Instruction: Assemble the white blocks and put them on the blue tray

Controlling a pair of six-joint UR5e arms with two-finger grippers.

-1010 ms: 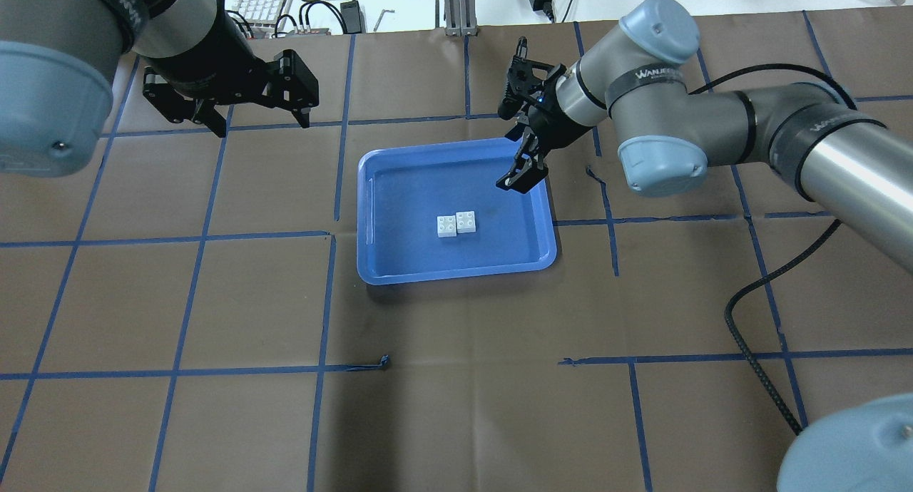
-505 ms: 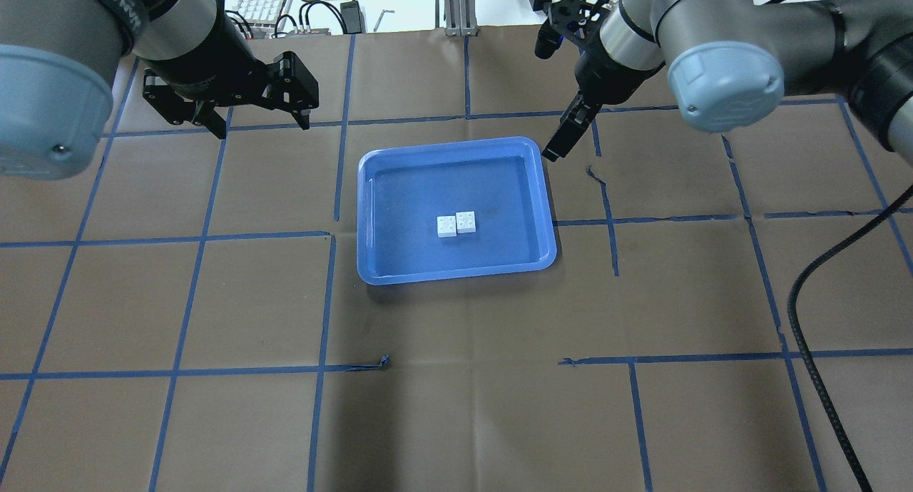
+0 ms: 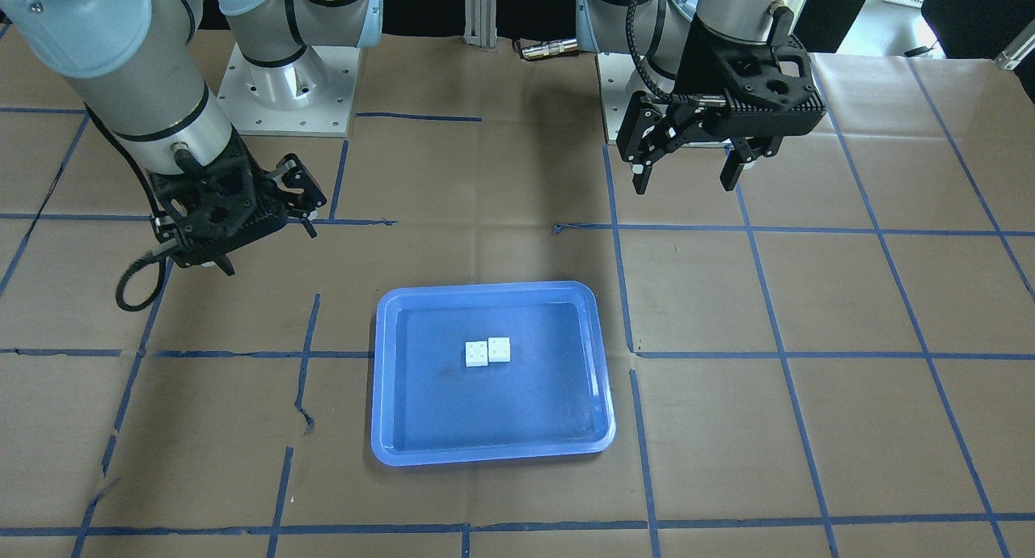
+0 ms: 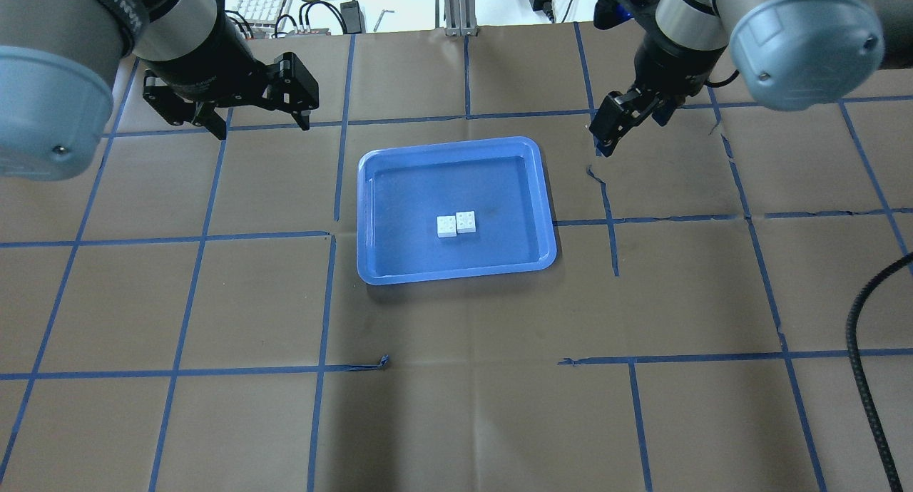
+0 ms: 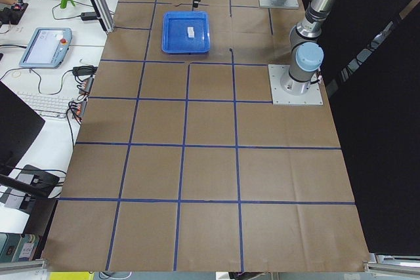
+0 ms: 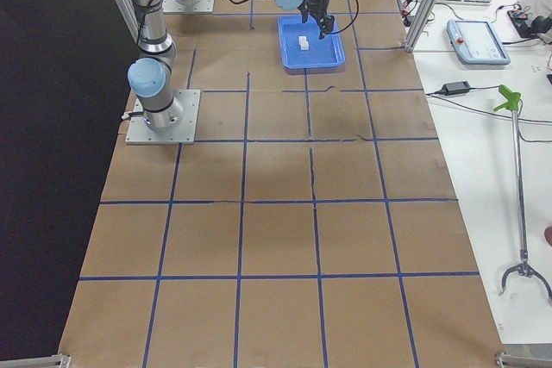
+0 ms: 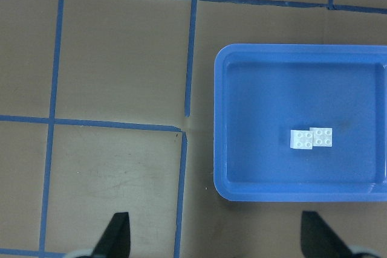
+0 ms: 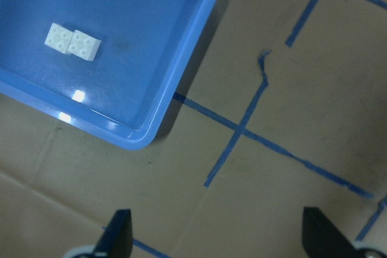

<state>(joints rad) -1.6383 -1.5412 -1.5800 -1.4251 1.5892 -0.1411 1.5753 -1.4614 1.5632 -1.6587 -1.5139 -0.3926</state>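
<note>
Currently, left gripper [image 3: 686,186] and right gripper [image 3: 268,251] both hang with jaws wide, one on either side of the blue tray [image 4: 456,274]. The white blocks [image 4: 456,224] sit touching, side by side, mid-tray, well apart from both.

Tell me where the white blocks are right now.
In the overhead view the white blocks sit side by side, touching, near the middle of the blue tray.
</note>
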